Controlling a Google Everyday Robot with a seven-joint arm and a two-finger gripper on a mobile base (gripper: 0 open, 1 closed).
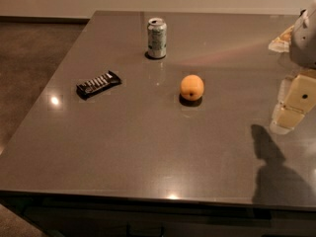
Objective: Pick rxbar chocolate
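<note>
Polished dark-grey tabletop [148, 152] fills nearly the whole view. The rxbar chocolate [98, 84] is seen lying flat at about 9 o'clock from the table's centre, slightly skewed and well apart from everything else. A silver-green can [157, 38] stands upright toward 12 o'clock, and a round orange fruit [192, 87] sits near the centre, between the bar and the gripper [290, 107]. The gripper hangs over the 3 o'clock edge, well apart from the bar; it is wide open. Three risks are judged likely: the fruit may be clipped and set rolling if the reach is taken straight across, the thin glossy wrapper may be pushed along the slick surface instead of being caught, and the can may be taken by mistake
</note>
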